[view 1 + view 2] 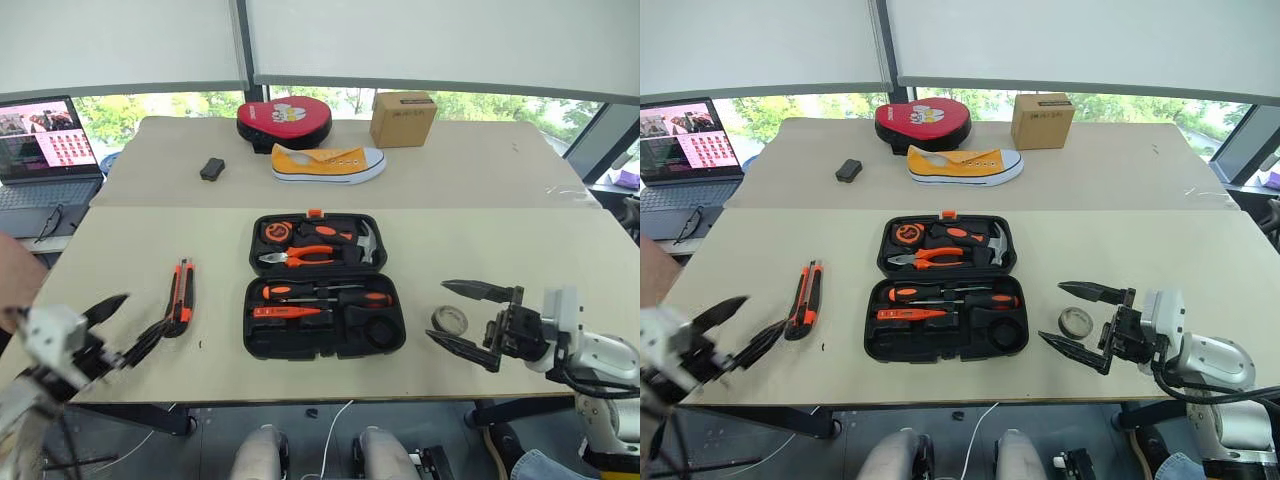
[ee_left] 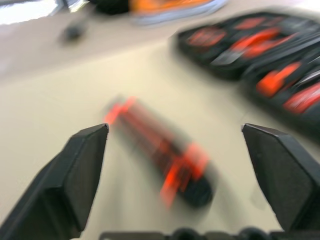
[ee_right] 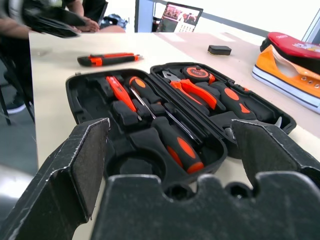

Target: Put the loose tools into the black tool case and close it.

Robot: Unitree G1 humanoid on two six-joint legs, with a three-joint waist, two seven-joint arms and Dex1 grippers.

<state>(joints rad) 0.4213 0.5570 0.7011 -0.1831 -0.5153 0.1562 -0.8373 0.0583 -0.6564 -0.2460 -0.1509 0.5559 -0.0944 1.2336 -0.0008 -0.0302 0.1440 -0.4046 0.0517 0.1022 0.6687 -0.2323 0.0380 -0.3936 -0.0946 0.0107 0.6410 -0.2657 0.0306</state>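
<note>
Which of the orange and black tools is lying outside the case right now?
The utility knife, alone on the table left of the black tool case; the other orange-handled tools sit in the case's slots.

This looks like an office or lab used as a test room. Two plain beige tables point(image 1: 520, 170) stand pushed together under wide windows point(image 1: 150, 105) with white roller blinds point(image 1: 120, 40) across the top of the frame, trees outside. At upper left an open laptop point(image 1: 45, 150) sits on a side desk, and cables point(image 1: 335, 435) trail over the grey floor at the bottom.
</note>
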